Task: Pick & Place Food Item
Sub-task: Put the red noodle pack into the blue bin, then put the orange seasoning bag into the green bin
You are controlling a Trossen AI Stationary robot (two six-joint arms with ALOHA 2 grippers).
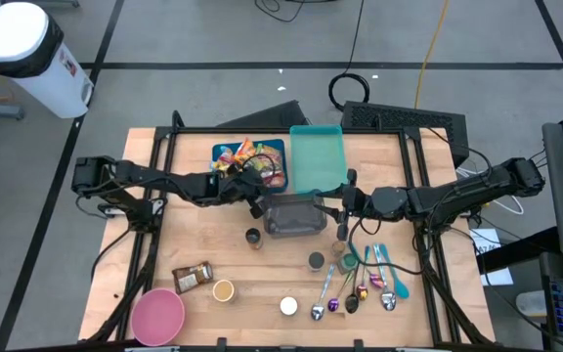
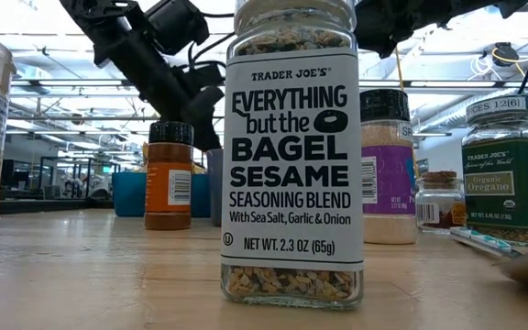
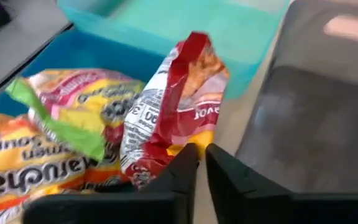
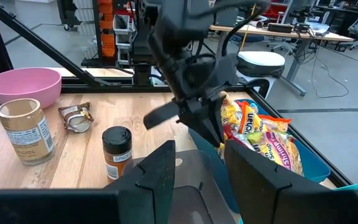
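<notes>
A blue bin (image 1: 225,152) at the table's far middle holds several snack and noodle packets (image 3: 61,124). My left gripper (image 1: 260,196) is at the bin's right edge, shut on a red-and-white packet (image 3: 173,106). A grey container (image 1: 294,217) stands just right of it, with a teal tray (image 1: 316,156) behind. My right gripper (image 1: 343,210) is open and empty at the grey container's right side, and its wrist view (image 4: 207,168) shows the fingers over the container. My left gripper pinches the red-and-white packet by an edge at its yellow end (image 3: 184,144), between the two fingertips. The fingers slant down from the table's left. The packet stands up beyond the fingers, beside the other packets in the bin; I cannot tell whether it is lifted clear.
Spice jars (image 1: 254,238), several spoons (image 1: 360,284), a pink bowl (image 1: 157,316) and a small packet (image 1: 192,277) lie on the table's near half. A seasoning jar (image 2: 291,156) fills the middle of the low view.
</notes>
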